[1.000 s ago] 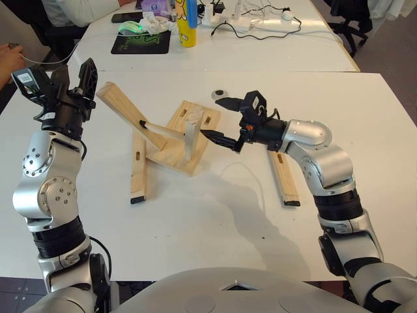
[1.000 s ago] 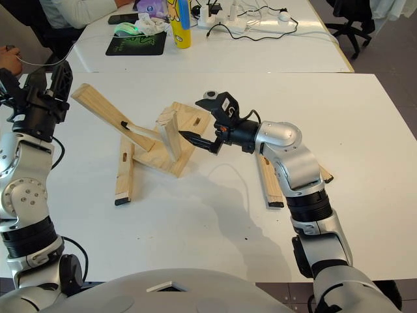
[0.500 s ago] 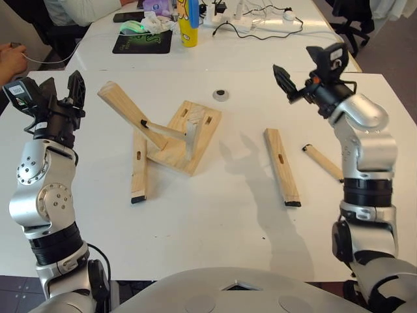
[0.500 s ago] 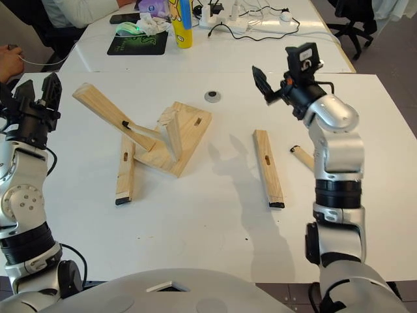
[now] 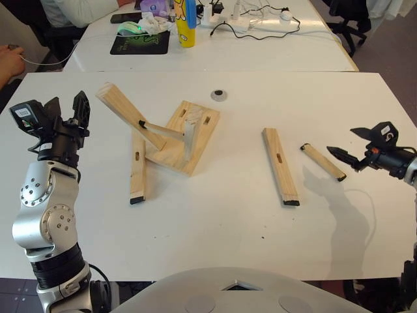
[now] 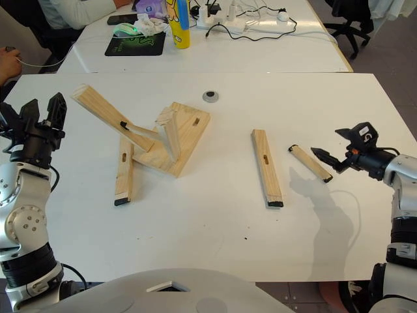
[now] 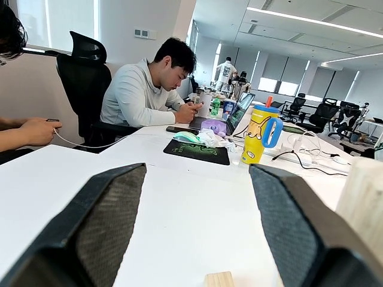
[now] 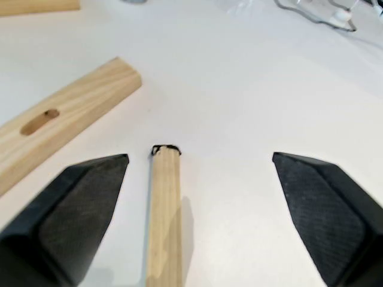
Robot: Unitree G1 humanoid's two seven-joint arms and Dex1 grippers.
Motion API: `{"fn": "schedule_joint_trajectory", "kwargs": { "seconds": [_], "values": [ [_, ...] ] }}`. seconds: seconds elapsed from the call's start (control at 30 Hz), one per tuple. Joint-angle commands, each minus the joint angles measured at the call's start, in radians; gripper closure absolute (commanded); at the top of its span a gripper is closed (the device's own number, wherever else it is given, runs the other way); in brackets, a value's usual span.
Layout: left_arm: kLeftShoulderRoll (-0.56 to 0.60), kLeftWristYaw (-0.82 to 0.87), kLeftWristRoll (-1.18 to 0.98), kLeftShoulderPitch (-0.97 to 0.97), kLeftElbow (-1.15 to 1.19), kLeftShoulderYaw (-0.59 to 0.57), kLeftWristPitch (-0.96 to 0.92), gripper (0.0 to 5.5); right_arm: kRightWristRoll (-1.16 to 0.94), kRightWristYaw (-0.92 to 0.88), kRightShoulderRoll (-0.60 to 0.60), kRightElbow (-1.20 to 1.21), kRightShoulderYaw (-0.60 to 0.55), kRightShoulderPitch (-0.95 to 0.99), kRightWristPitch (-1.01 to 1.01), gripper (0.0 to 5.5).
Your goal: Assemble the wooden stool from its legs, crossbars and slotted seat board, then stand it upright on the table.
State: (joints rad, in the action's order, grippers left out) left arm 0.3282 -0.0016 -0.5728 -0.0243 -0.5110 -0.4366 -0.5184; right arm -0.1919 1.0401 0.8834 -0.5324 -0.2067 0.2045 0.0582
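The slotted seat board [image 5: 193,132] lies tilted at the table's centre-left, with one leg standing in it. A leg [image 5: 120,104] slants up from it to the left, and another leg [image 5: 137,171] lies flat beside it. A loose slotted leg [image 5: 280,165] and a short crossbar [image 5: 323,161] lie apart on the right. My right gripper [image 5: 342,141] hovers open just right of the crossbar [image 8: 164,221], which lies ahead of and below its spread fingers [image 8: 90,197]. My left gripper [image 5: 65,104] is raised at the table's left edge, open and empty, left of the slanted leg.
A small round grey object [image 5: 219,95] sits behind the seat board. On the far table stand a yellow bottle [image 5: 187,23], a mouse pad [image 5: 138,40] and cables [image 5: 260,19]. A person's hand [image 5: 6,59] rests at the far left. Bare table lies in front.
My right arm left the seat board, swung up and right, then came down by the crossbar near the right edge. My left gripper sank a little. The wooden parts have not moved.
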Motion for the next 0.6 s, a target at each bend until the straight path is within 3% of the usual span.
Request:
{"fn": "schedule_joint_trajectory", "kwargs": {
  "seconds": [0.03,0.27,0.6],
  "values": [
    [0.002,0.003,0.007,-0.001,-0.009,-0.002,-0.009,2.32,0.063,0.006,0.009,-0.140,0.049,0.066,-0.085,1.04],
    [0.010,-0.004,0.005,-0.006,-0.010,-0.006,-0.015,2.32,0.050,0.110,0.007,-0.239,0.077,0.069,-0.078,1.04],
    [0.018,-0.019,0.005,-0.037,0.007,0.002,-0.023,2.32,0.088,0.048,0.005,-0.319,0.083,0.044,-0.104,2.53]
  ]
}}
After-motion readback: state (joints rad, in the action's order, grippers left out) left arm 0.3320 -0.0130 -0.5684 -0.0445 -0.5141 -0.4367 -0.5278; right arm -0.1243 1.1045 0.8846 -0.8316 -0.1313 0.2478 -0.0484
